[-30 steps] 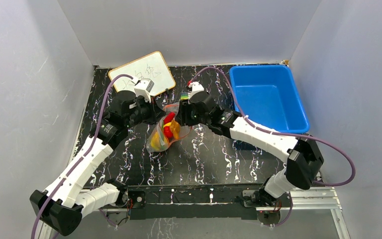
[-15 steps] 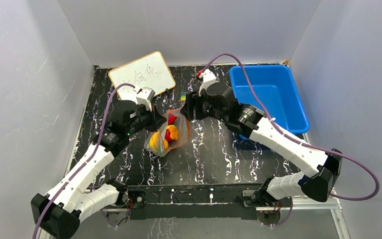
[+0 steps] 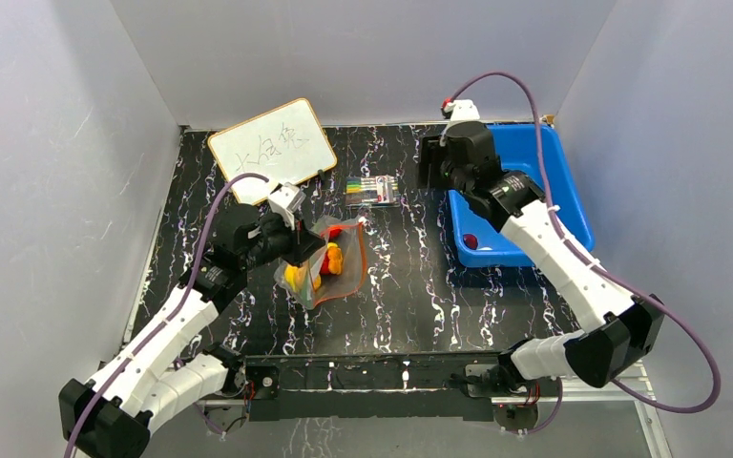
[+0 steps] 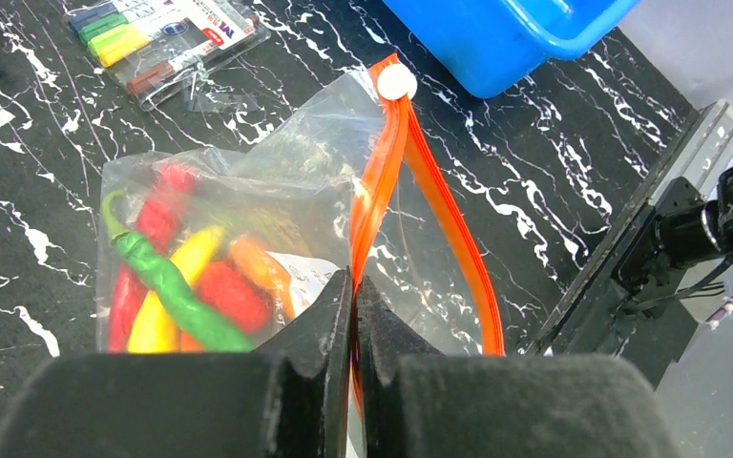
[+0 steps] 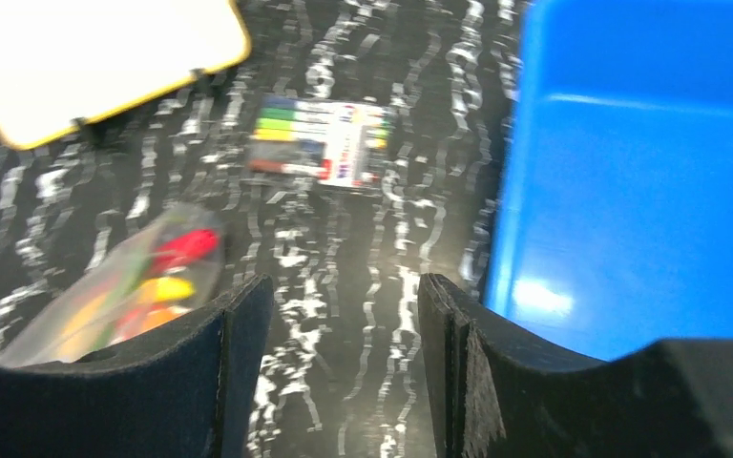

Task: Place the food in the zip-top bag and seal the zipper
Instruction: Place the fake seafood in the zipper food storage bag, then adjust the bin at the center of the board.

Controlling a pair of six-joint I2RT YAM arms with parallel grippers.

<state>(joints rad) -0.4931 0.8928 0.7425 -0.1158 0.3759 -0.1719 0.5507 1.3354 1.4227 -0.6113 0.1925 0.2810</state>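
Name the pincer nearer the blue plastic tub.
Right. The right pincer hangs open beside the left rim of the blue plastic tub; the left pincer is shut on the orange-red zipper of the clear plastic bag, farther left.

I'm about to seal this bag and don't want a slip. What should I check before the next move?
1. Grip: left tool clamped on the orange-red zipper strip of the clear floppy plastic bag: ok.
2. Seal: not ok, the strip's two halves stand apart.
3. All food bagged: cannot tell; a small red piece lies in the blue plastic tub.
4. Free arm: right tool open and empty: ok.
5. Round white slider unobstructed at the strip's end: ok.
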